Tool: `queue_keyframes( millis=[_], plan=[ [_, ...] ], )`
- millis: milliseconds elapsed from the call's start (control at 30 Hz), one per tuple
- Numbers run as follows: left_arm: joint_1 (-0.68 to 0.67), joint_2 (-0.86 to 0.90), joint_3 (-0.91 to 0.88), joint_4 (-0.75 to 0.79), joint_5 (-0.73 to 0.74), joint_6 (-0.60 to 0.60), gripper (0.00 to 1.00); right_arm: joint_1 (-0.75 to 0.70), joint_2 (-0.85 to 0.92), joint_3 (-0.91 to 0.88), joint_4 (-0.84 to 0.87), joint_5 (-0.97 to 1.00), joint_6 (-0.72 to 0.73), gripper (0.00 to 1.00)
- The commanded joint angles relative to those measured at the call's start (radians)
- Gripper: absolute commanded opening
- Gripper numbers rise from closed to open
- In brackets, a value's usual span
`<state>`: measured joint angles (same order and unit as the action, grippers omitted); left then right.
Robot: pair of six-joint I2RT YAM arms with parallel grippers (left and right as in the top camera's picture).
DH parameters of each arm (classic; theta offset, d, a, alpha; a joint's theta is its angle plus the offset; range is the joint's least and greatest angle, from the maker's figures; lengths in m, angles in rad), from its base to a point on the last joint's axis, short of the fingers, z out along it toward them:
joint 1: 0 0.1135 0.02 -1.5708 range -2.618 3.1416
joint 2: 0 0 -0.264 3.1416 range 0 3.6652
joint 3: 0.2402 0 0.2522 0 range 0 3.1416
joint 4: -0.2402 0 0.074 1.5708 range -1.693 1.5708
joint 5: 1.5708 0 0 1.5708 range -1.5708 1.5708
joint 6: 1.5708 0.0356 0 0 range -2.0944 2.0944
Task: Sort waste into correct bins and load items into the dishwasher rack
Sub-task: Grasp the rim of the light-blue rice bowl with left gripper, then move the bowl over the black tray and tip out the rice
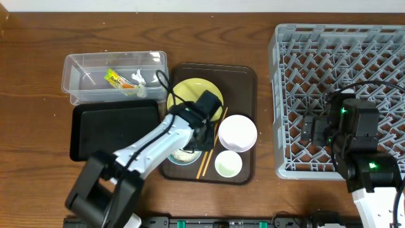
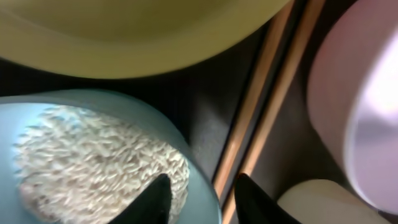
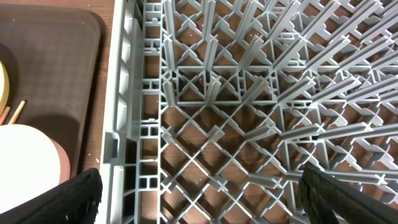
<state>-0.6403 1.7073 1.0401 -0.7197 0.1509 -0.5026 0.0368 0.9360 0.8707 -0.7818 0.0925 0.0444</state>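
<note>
My left gripper (image 1: 204, 136) (image 2: 202, 183) is closing and straddles the rim of the light blue bowl (image 1: 180, 157) (image 2: 25, 112). One finger rests on the rice (image 2: 93, 155) inside it and the other is outside, by the two chopsticks (image 1: 212, 149) (image 2: 261, 106). The yellow plate (image 1: 190, 92) (image 2: 124, 37), the white bowl (image 1: 237, 132) (image 2: 360, 106) and the pale green cup (image 1: 228, 164) (image 2: 317, 202) stand around it. The clear bin (image 1: 76, 63) holds the green-and-yellow wrapper (image 1: 114, 78) and tissue (image 1: 138, 79). My right gripper (image 1: 313, 130) (image 3: 200, 174) is open and empty over the grey rack (image 1: 342, 38) (image 3: 217, 93).
The dishes all sit on a dark brown tray (image 1: 243, 76) (image 3: 56, 56) at the table's middle. The black bin (image 1: 114, 130) lies just left of it, below the clear bin. The rack's left wall stands between the tray and my right gripper.
</note>
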Motion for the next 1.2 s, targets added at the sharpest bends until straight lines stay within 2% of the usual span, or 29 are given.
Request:
queue_keyframes(
  millis=[0,67,167,267,600,867,1067,1167],
  plan=[
    [-0.010,0.044,-0.003,-0.002,-0.009,-0.008,0.31,0.019,-0.003,0.021,0.000,0.008,0.003,0.99],
    [-0.011,0.060,-0.003,-0.002,-0.009,-0.007,0.28,0.019,-0.003,0.021,0.000,0.008,0.003,0.99],
    [-0.011,0.069,-0.003,-0.002,-0.009,-0.007,0.14,0.019,-0.003,0.021,0.000,0.008,0.003,0.99],
    [-0.011,0.069,-0.003,-0.002,-0.008,-0.007,0.06,0.019,-0.003,0.021,0.000,0.008,0.003,0.99],
    [-0.011,-0.024,0.013,-0.076,-0.008,-0.001,0.06,0.019,-0.003,0.021,0.000,0.008,0.003,0.99],
    [0.013,-0.232,0.013,-0.094,-0.006,0.099,0.06,0.019,-0.003,0.021,0.000,0.008,0.003,0.99],
    [0.163,-0.351,0.013,-0.113,0.002,0.172,0.06,0.019,-0.003,0.021,0.000,0.008,0.003,0.99],
    [0.286,-0.379,0.012,-0.112,0.090,0.244,0.06,0.019,-0.003,0.021,0.000,0.008,0.003,0.99]
  ],
)
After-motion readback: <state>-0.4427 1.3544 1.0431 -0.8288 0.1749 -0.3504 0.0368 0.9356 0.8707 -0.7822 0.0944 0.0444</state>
